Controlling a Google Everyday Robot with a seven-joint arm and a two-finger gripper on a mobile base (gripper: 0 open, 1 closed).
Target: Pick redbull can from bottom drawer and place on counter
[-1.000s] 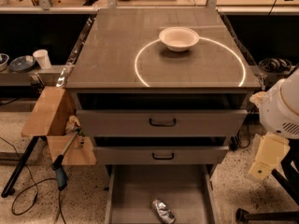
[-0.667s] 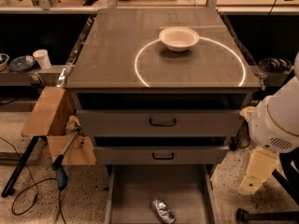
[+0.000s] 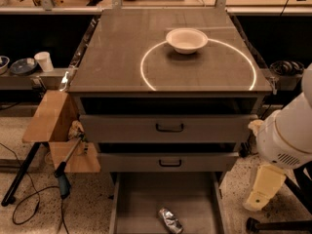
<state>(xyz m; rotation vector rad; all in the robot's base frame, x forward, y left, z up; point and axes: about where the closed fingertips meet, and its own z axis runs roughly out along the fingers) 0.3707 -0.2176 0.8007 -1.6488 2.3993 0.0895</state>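
Note:
The redbull can (image 3: 170, 220), a small crinkled silver can, lies on its side on the floor of the open bottom drawer (image 3: 141, 199), near the front and middle. The counter (image 3: 117, 57) above carries a bright white circle and a white bowl (image 3: 186, 39) at the circle's far edge. My gripper (image 3: 261, 193), a cream-coloured part hanging from the white arm (image 3: 285, 140), is low at the right, outside the drawer's right wall and above the floor. It holds nothing that I can see and is well apart from the can.
Two grey drawers with black handles (image 3: 169, 127) sit part open above the bottom drawer. A wooden board (image 3: 48, 116) and a blue-handled tool (image 3: 64, 182) with a cable stand at the left. A white cup (image 3: 45, 61) and dishes sit on a side shelf.
The arm and gripper have moved down and to the left, closer to the bottom drawer's right side. The can, bowl and drawers have not moved.

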